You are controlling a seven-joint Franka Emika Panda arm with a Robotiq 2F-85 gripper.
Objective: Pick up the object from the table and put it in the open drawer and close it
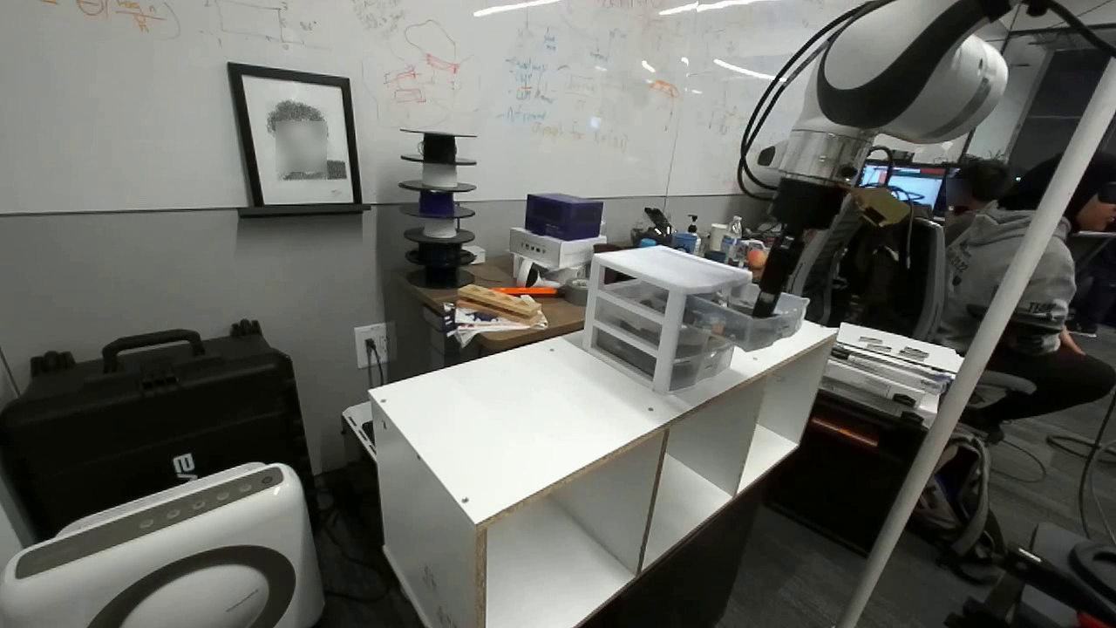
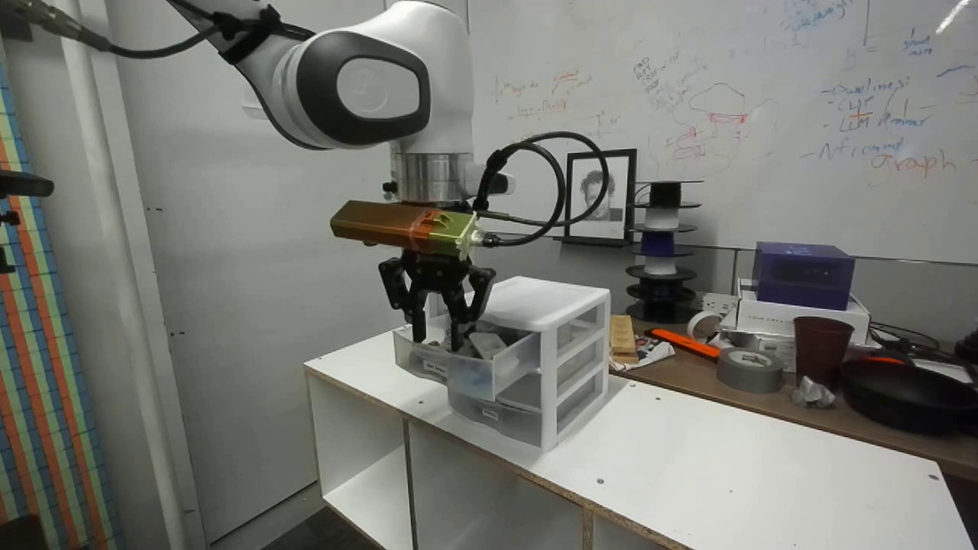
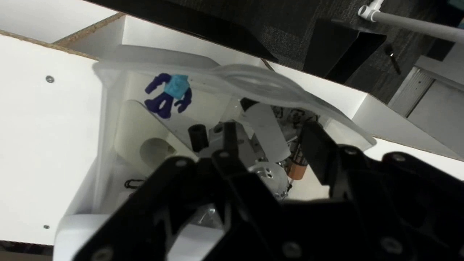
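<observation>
The white table carries a small white-framed drawer unit. One translucent upper drawer is pulled out; its rim fills much of the wrist view. My gripper points down over the open drawer, fingertips about at rim level. In the wrist view my gripper has its fingers apart, with nothing visibly clamped. Below lie a clear round piece, a copper-ended battery, a grey block and a purple-blue toy figure. Which one is the task's object cannot be told.
A lower drawer sticks out slightly beneath the open one. The brown desk behind holds tape, a cup, a black pan and boxes. A white pole stands beyond the table's front side.
</observation>
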